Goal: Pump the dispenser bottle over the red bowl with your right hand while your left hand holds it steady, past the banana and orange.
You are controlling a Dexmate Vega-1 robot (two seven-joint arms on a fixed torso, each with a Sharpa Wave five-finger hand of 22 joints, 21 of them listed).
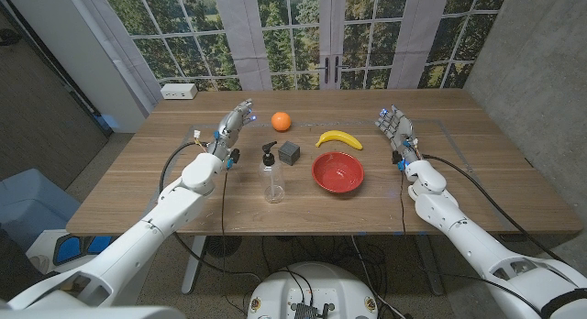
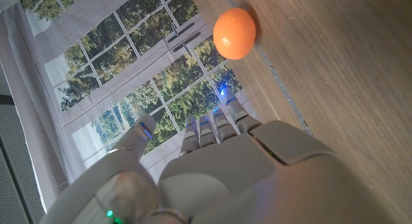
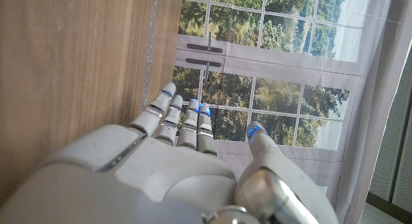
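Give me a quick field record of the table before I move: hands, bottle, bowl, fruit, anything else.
left hand: open, raised near the orange, holding nothing
right hand: open, right of the banana, holding nothing
dispenser bottle: upright, untouched, left of the bowl
red bowl: looks empty
banana: just behind the bowl
orange: farther back
dark cube: behind the bottle

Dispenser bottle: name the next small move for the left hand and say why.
Probably bring the left hand back and inward to close around the dispenser bottle. That hand is open beside the orange, apart from the bottle, which stands untouched left of the red bowl. The right hand is open too.
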